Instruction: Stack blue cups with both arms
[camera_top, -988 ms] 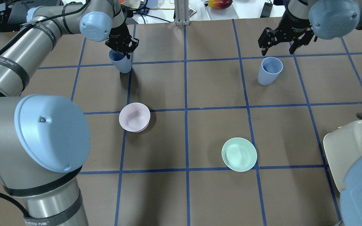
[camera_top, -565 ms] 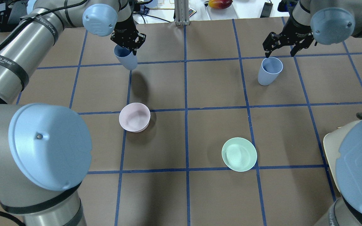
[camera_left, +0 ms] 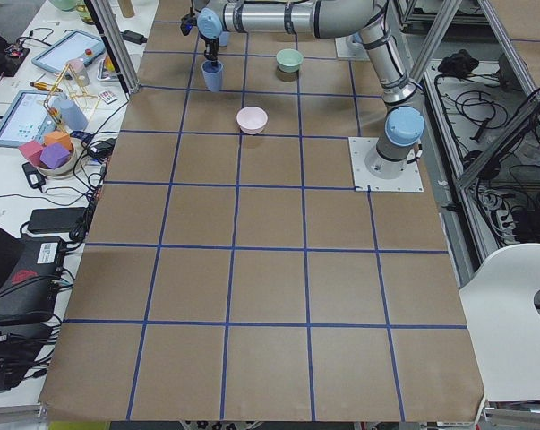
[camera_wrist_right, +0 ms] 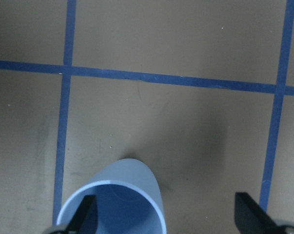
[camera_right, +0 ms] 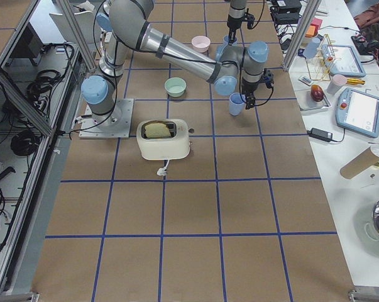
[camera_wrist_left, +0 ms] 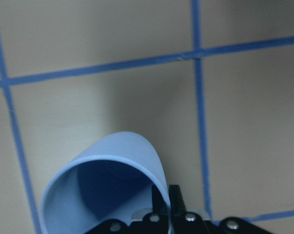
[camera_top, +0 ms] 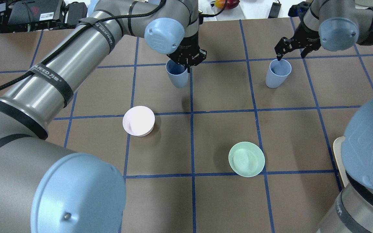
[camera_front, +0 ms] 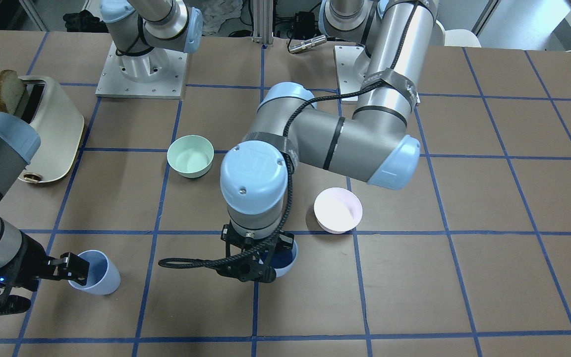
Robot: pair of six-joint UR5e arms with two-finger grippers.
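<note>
Left pincer (camera_top: 189, 61) moved cup (camera_top: 177, 77) rightward, gripping rim.

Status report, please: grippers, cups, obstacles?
Left gripper shut on one blue cup. Right gripper open at second cup's rim. Pink bowl, green bowl: not between them.

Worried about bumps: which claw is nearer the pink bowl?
Left. The left claw, gripping one blue cup, is just beyond the pink bowl; the right claw is at the other cup, far across.

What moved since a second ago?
The left gripper, holding a blue cup, carried it sideways toward the table's middle, nearer the second blue cup. The right gripper dropped to that cup's rim, open. The second cup, pink bowl and green bowl stayed put.
</note>
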